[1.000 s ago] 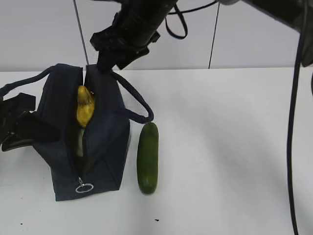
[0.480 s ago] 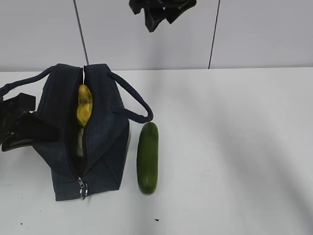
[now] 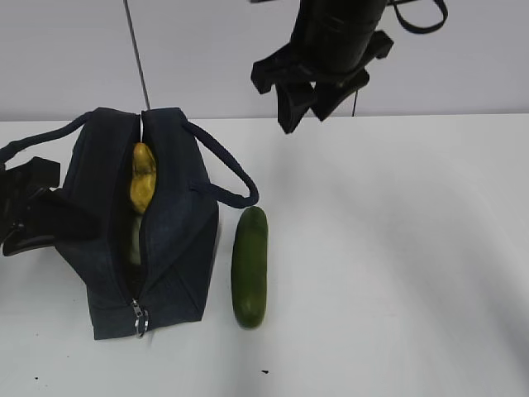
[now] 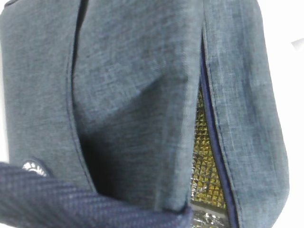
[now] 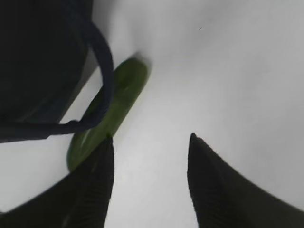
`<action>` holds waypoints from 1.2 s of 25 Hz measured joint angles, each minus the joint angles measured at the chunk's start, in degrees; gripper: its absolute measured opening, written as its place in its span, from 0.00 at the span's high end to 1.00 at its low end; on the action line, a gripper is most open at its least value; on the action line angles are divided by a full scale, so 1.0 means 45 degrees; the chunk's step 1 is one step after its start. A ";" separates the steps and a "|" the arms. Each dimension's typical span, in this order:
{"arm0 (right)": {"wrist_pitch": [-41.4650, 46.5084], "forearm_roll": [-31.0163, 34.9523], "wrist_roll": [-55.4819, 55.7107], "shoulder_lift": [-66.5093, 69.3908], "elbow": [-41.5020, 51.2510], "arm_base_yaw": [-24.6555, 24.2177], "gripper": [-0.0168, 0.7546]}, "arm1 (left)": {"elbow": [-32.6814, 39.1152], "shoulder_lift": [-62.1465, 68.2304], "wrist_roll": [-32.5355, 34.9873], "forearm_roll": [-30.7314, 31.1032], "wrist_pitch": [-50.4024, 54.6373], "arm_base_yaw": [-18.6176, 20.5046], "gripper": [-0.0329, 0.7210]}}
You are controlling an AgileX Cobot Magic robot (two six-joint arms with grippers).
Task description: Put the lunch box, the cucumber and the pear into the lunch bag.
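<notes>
Hanging in the air above the white table [image 3: 397, 248], the right gripper [image 3: 310, 103] has its jaws parted and nothing between them. Below it and off toward the bag side lies the cucumber [image 3: 250, 266], flat on the table just beside the lunch bag [image 3: 178, 240]; one loop handle [image 3: 227, 169] droops over the cucumber's far end. The bag's top is unzipped, and the pear [image 3: 142, 178] shows in the gap, neck upward; something pale sits beneath it, too hidden to name. The left gripper [image 3: 29, 217] sits against the bag's outer side with its jaws closed; whether it pinches fabric or a handle I cannot tell. Its wrist camera is filled with navy cloth and a strip of shiny gold lining [image 4: 205, 156].
</notes>
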 joint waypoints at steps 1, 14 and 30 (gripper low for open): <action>0.0000 0.0540 0.0000 -0.0058 0.0422 0.0000 0.47 | 0.0000 0.0000 0.0000 0.0000 0.0000 0.0000 0.98; -0.0098 0.0959 -0.0261 -0.0006 0.1920 0.0077 0.47 | 0.0000 0.0000 0.0000 0.0000 0.0055 0.0000 0.98; -0.1063 0.2057 -0.0024 0.1779 0.1920 0.0134 0.20 | 0.0000 0.0000 0.0000 0.0000 0.0049 0.0000 0.98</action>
